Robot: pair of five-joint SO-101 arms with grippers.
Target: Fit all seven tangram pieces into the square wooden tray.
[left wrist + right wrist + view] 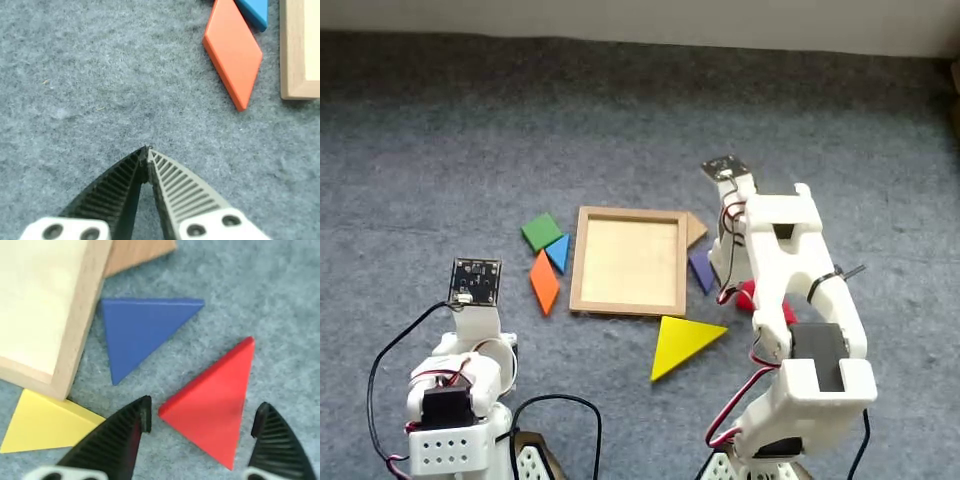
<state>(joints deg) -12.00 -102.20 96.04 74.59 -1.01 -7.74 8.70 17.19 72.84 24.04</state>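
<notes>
Grey felt covers the table (pixel 440 120). Nearest the arm bases, the left tool (pixel 146 152) hangs over a bare patch of it with its ribbed jaws pressed together, holding nothing. Just ahead lie the flat orange parallelogram piece (pixel 232 52) and, just beside its far end, the small light-blue triangle (pixel 252 10). The green square piece (pixel 541 231) is beyond them, and all three are near the tray's left rim.

On the other side, the right tool (pixel 202 416) is spread wide and low over the flat red triangle piece (pixel 212 400), with one fingertip off each side. I cannot tell whether the tips touch the felt. Near it lies the large yellow triangle (pixel 45 422), close by a near corner of the square wooden tray (pixel 80 325). Farther on, the dark blue triangle (pixel 137 332) sits just beside the tray's right rim. Past that, a plain wood-coloured triangle (pixel 135 252) lies against the tray's far right corner. The tray holds no piece, so all seven are yet to be fitted.

The risk, as I judge it, is in the grasp. The red piece is thin and its sides slant, so closing jaws may bear on sloping edges and squeeze it out sideways or spin it, perhaps into the blue triangle. Jaws set too high would close above it. Set too low, the tips could drag in the felt.
</notes>
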